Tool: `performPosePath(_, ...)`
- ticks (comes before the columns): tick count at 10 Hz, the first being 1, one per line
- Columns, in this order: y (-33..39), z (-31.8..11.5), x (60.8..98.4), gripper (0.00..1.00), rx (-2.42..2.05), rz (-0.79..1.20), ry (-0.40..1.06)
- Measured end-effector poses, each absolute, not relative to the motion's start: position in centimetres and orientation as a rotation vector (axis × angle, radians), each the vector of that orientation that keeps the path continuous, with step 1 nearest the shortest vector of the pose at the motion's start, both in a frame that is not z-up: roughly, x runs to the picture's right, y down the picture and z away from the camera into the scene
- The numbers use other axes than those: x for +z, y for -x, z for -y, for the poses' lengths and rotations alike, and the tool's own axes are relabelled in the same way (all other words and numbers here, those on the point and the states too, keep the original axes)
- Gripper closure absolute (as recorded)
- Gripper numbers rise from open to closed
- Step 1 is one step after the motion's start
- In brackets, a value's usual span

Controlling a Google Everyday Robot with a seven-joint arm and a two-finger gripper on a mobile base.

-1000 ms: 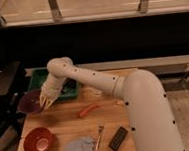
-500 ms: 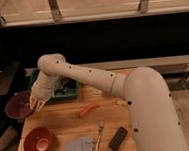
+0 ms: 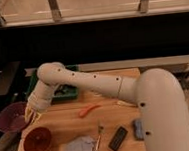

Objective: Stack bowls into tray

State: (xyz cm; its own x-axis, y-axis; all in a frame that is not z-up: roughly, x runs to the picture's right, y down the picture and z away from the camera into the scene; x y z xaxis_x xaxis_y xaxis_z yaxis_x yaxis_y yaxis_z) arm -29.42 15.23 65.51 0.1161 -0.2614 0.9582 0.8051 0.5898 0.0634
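A dark purple bowl (image 3: 10, 118) hangs at the far left, past the wooden table's left edge. My gripper (image 3: 31, 115) is shut on its right rim. The red-orange bowl (image 3: 36, 142) sits on the table's front left corner, just below the gripper. The green tray (image 3: 67, 91) lies at the back left of the table. My arm hides much of it, and some small items lie inside it.
On the wooden table (image 3: 117, 120) lie an orange-red strip (image 3: 88, 110), a grey-blue cloth (image 3: 79, 148), a thin utensil (image 3: 99, 137), a black block (image 3: 117, 138) and a small grey-blue item (image 3: 138, 128). A dark chair stands left of the table.
The gripper has swung left with the purple bowl, from beside the tray to beyond the table's left edge. The red-orange bowl has not moved.
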Motion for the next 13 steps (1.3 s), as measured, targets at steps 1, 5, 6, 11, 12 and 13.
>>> performPosePath(1, 29.4, -15.3, 65.4, 1.00, -0.841, 1.217, 0.554)
performPosePath(5, 29.4, -15.4, 65.4, 1.00, -0.843, 1.218, 0.567)
performPosePath(6, 29.2, -15.9, 65.4, 1.00, -0.840, 1.227, 0.585)
performPosePath(11, 24.4, -21.6, 63.8, 0.99, -0.729, 1.249, 0.680)
performPosePath(12, 24.2, -22.3, 63.9, 0.93, -0.719, 1.259, 0.692)
performPosePath(13, 24.0, -22.9, 64.1, 0.86, -0.708, 1.267, 0.697)
